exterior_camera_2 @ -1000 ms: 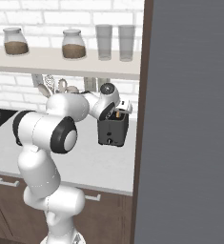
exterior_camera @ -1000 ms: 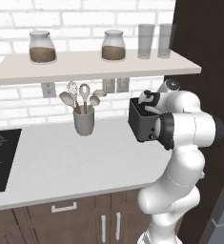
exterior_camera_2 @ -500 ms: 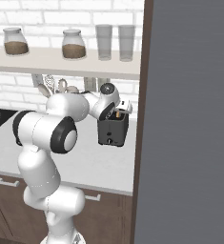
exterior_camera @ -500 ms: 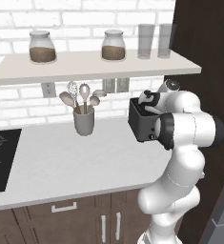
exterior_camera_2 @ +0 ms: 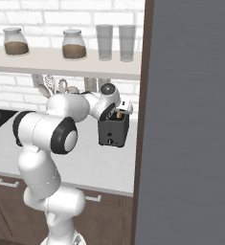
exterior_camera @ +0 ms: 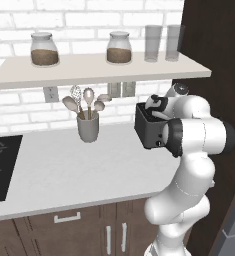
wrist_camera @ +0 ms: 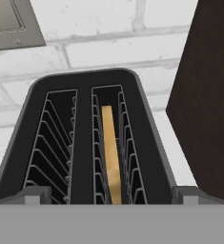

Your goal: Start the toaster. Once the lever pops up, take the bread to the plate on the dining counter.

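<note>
White arm with dark joints rises from base, folds at bulky elbow, forearm reaching forward at counter height. Wrist bent downward, hand pointing straight down. Two-finger gripper (exterior_camera_2: 118, 111) at end of white wrist, low over dark boxy toaster (exterior_camera_2: 113, 132). Hand view: two small light grey finger tips (wrist_camera: 33, 195) at bottom corners, set wide apart, nothing between them, each just above toaster's outer top edge.

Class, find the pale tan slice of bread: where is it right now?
In the hand view, the pale tan slice of bread stands on edge in the right-hand slot of the black boxy toaster, beside the dark brown cabinet wall.
</note>
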